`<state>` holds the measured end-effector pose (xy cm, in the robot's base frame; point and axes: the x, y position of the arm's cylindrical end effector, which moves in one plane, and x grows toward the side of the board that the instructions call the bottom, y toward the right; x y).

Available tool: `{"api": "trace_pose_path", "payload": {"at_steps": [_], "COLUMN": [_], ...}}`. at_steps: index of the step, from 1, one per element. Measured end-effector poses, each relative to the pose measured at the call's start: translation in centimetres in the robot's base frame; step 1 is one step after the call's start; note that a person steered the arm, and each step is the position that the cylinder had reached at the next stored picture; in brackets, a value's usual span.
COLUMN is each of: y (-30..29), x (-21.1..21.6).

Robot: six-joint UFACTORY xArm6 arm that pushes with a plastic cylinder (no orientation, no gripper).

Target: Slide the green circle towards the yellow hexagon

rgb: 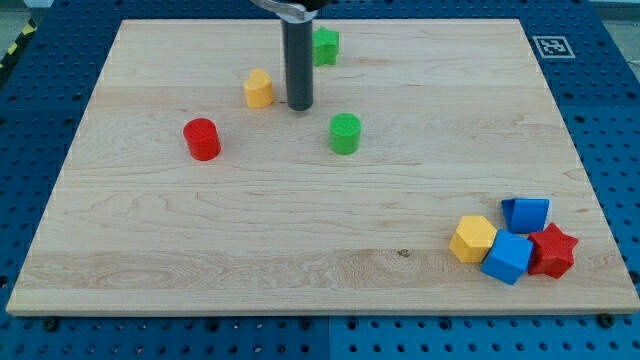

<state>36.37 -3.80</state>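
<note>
The green circle [345, 132] is a short green cylinder standing near the board's middle, a little above centre. The yellow hexagon [472, 238] sits at the view's lower right, touching a cluster of other blocks. My tip [299, 105] is the lower end of the dark rod, which comes down from the view's top. It rests on the board up and to the left of the green circle, apart from it, and just right of a yellow block [258, 88].
A red cylinder [202, 138] stands at the left. A green block [325, 45] sits near the top, partly behind the rod. Beside the hexagon lie two blue blocks [508, 257] [526, 213] and a red star [552, 250]. The wooden board [150, 250] lies on a blue perforated table.
</note>
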Motion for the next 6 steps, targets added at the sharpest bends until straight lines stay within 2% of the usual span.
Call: {"api": "trace_pose_path", "payload": {"at_steps": [2,6], "y": [0.8,10.1], "x": [2.5,6.0]}}
